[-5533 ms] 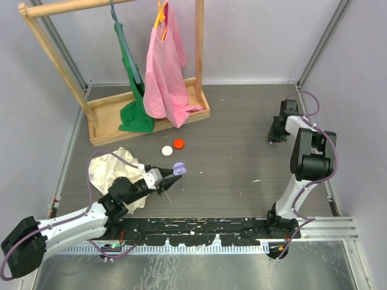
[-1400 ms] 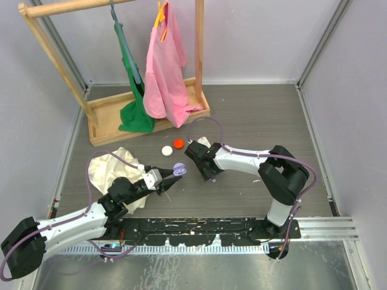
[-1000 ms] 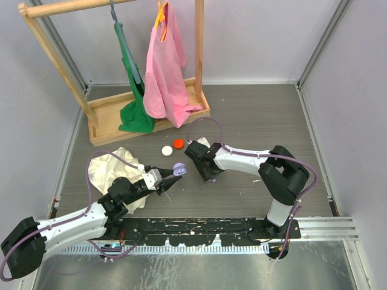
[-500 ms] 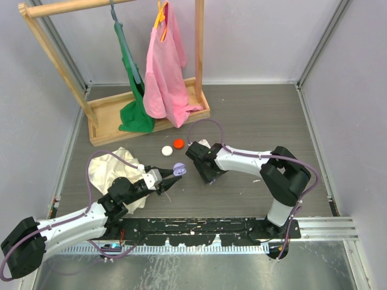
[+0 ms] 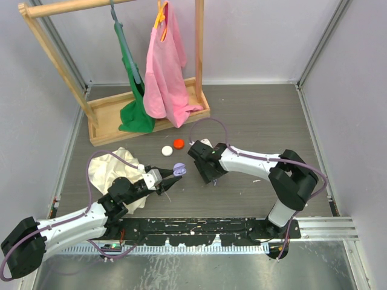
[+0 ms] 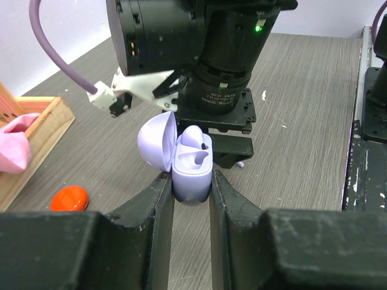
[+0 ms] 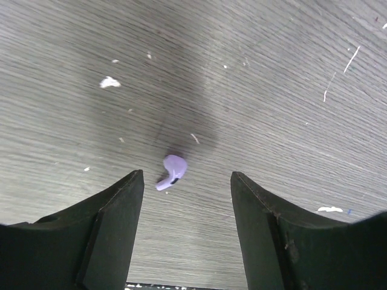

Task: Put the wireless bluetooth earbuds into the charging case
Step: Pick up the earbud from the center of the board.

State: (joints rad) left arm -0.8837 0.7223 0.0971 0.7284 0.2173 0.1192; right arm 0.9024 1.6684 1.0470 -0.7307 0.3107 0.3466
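Fingers (image 6: 158, 208) of our left gripper (image 6: 191, 187) clamp the charging case (image 6: 192, 172) by its sides, lid open and wells up to receive; one well looks filled. Just right of it a loose earbud (image 7: 172, 171) lies on the table (image 7: 272, 72), framed by our right gripper (image 7: 186, 181), its fingers apart for the pickup. Our left arm stretches low from near left; our right arm reaches across, wrist pointing down.

Base of charging case (image 6: 192, 174), in plain sight between left gripper's fingertips.
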